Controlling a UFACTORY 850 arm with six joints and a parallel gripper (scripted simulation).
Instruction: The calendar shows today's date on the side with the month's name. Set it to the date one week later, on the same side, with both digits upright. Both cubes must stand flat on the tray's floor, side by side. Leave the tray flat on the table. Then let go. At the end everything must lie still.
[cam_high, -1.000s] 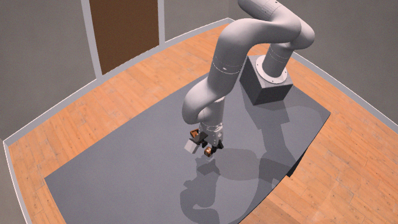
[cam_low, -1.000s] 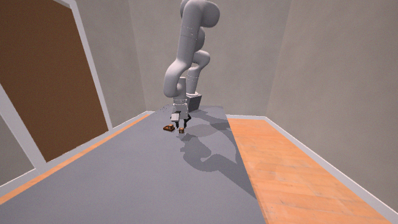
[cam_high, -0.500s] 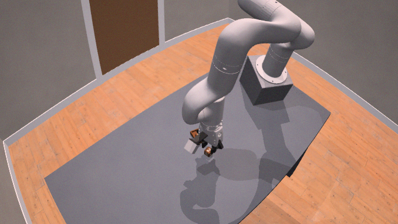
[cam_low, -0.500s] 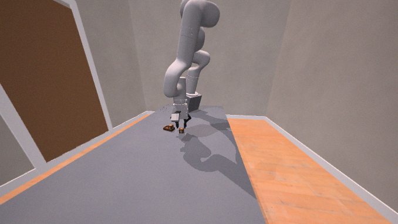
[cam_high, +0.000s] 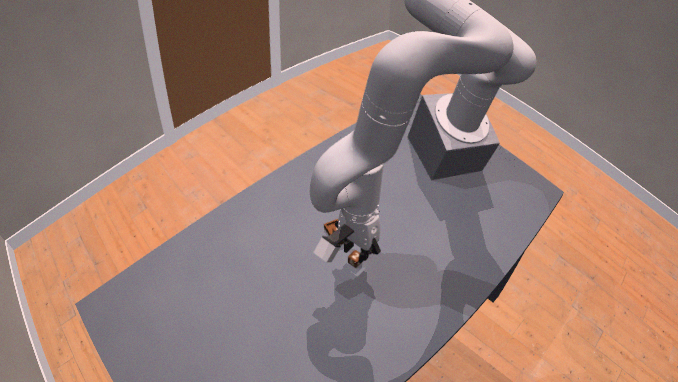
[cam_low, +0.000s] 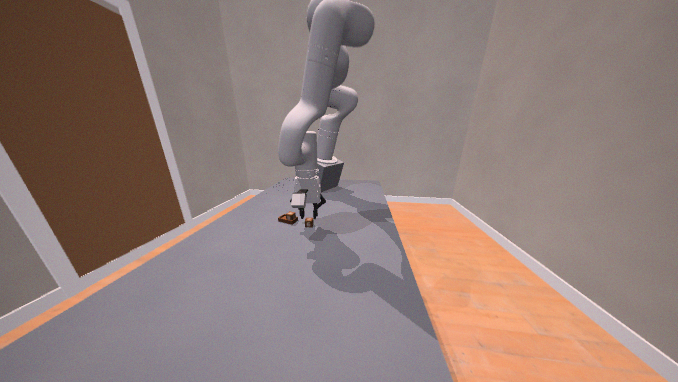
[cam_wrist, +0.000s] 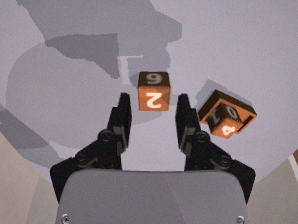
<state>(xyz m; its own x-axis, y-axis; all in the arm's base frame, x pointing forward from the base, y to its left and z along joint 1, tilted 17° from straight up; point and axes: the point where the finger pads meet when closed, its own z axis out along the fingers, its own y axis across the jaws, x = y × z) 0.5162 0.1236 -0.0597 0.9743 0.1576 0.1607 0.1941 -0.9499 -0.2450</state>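
Item, one gripper (cam_high: 362, 248) (cam_low: 308, 215) (cam_wrist: 153, 105): black fingers about half open, pointing down, nothing gripped; in the wrist view, a gap shows on either side between the fingertips and the loose cube.

Item, one loose cube (cam_high: 354, 258) (cam_low: 309, 222) (cam_wrist: 154, 91): orange-brown wood, outside the tray, on the grey table (cam_high: 200, 260) (cam_low: 225, 300) (cam_wrist: 275, 50). In the wrist view it lies at twelve o'clock from the gripper's body, a pale 2 on its brighter face and a 6 or 9 on the darker one; which of these cannot be told.

Item, one tray (cam_high: 327, 225) (cam_low: 283, 220) (cam_wrist: 242, 103): brown, raised rim, on the table near the loose cube, at four o'clock from it in the wrist view and nine in the exterior view.

Item, one second cube (cam_low: 291, 215) (cam_wrist: 226, 121): in the tray, turned askew in the wrist view, with 4, 0 and 1 showing; whether it stands flat cannot be told.

Item, one pale box-shaped piece (cam_high: 326, 249) (cam_low: 298, 200): beside the gripper's body, toward eight o'clock in the top view.
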